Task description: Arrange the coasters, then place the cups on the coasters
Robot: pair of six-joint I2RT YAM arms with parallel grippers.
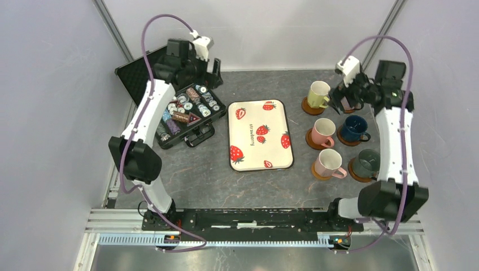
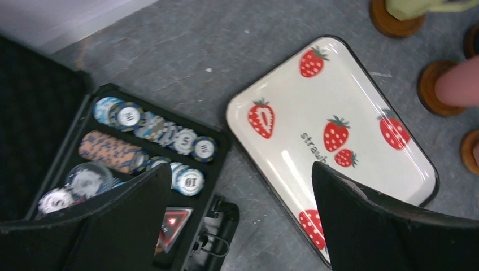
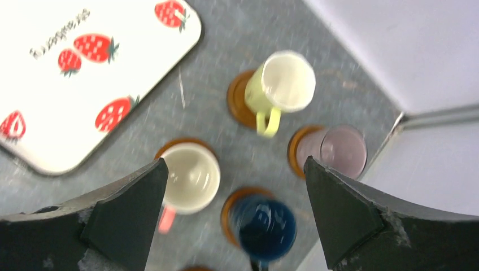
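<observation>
On the right side of the table (image 1: 197, 180), six brown wooden coasters (image 1: 308, 106) lie in two columns of three, near one another but not touching, so that every cup gets a disc of its own with room for its handle. Five pairings show plainly from above: the yellow-green mug (image 1: 318, 93) at the far end, a pink mug (image 1: 323, 130) beside the navy mug (image 1: 353, 127) in the middle row, and a second pink mug (image 1: 327, 162) beside the dark green-grey mug (image 1: 366, 162) nearest the arm bases. The sixth, the lilac mug (image 3: 339, 151), is largely hidden by the right arm in the overhead view, but the right wrist camera shows it sitting on its coaster too.

The right gripper (image 3: 234, 164) hangs above the far rows, jaws wide apart with nothing between them; it touches no cup. The left gripper (image 2: 242, 166) is likewise spread and holds nothing, poised over the gap between the open poker-chip case (image 2: 217, 212) and the strawberry-print tray (image 1: 257, 116), well apart from the cups, probably to keep clear of the working side. The tray lies bare between case and cups. Judged from this layout, both steps look finished, with at most a check of the lilac mug's seating left.
</observation>
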